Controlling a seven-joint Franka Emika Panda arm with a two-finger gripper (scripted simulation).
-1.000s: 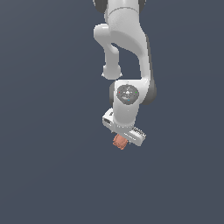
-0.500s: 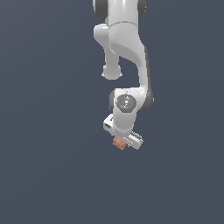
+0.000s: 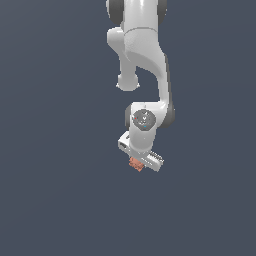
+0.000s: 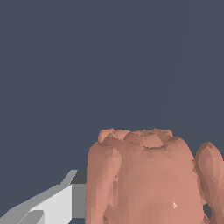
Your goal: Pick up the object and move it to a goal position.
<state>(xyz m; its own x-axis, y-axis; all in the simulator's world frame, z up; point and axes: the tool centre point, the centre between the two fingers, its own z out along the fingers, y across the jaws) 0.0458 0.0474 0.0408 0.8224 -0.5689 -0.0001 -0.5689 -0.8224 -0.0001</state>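
The object (image 3: 135, 163) is a small salmon-orange bumpy lump that sits right under the white hand of my arm in the exterior view. My gripper (image 3: 137, 161) is shut on the object, and the hand hides the object's upper part. In the wrist view the object (image 4: 144, 179) fills the lower half of the picture. One grey-white finger (image 4: 57, 203) lies against its side there. The other finger is hidden behind the lump.
The white arm (image 3: 142, 60) comes down from the upper edge of the exterior view, its wrist (image 3: 144, 120) above the hand. A plain dark grey-blue surface (image 3: 55, 190) lies all around, with no other objects in view.
The wrist has come down and tilted over the hand. The object stays between the fingers at nearly the same spot in the exterior view.
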